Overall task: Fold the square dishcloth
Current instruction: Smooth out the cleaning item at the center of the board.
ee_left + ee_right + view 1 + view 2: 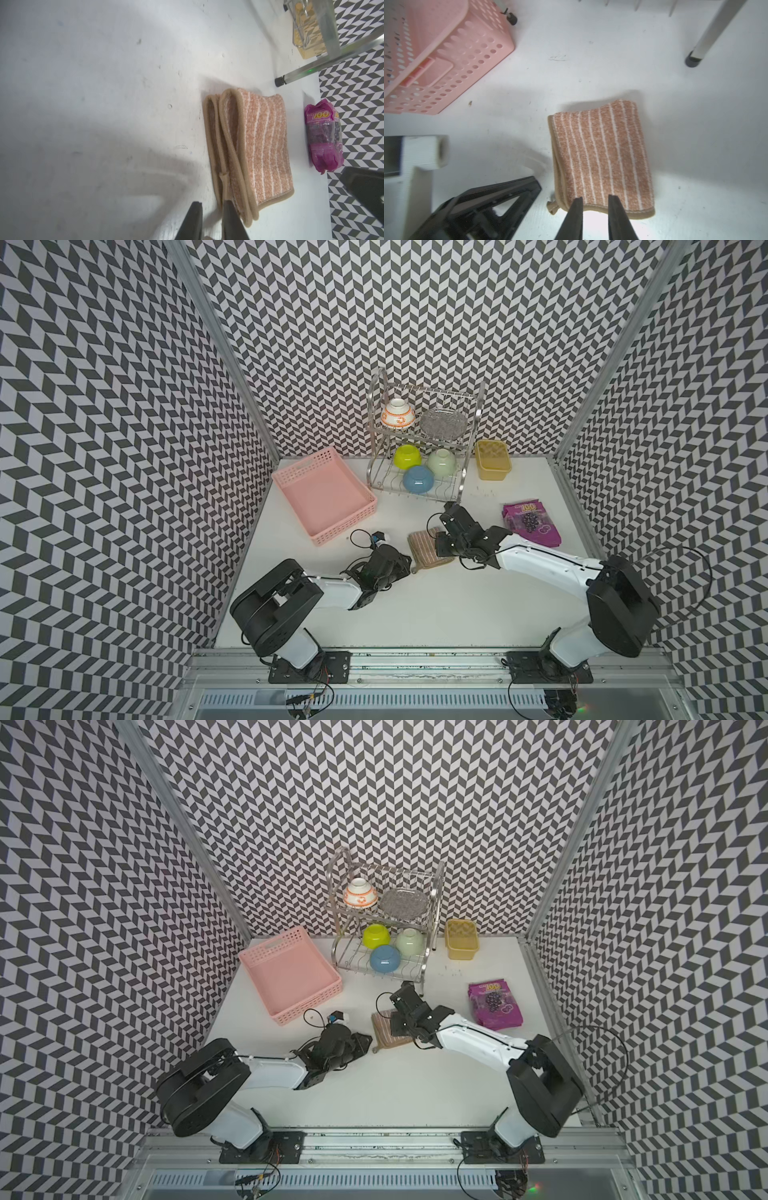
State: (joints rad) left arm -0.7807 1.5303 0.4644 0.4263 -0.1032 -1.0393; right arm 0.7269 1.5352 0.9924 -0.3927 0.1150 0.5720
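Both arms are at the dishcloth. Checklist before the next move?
1. dishcloth folded: ok, it lies as a layered stack.
2. Edges aligned: not ok, hemmed layers gape in loops along one side.
3. left gripper empty: ok, jaws apart, nothing between them.
4. right gripper empty: ok, jaws apart at the cloth's hem.
5. left finger clear of cloth: cannot tell, it overlaps a corner.
6. Right arm clear of dish rack leg: ok, a gap between them.
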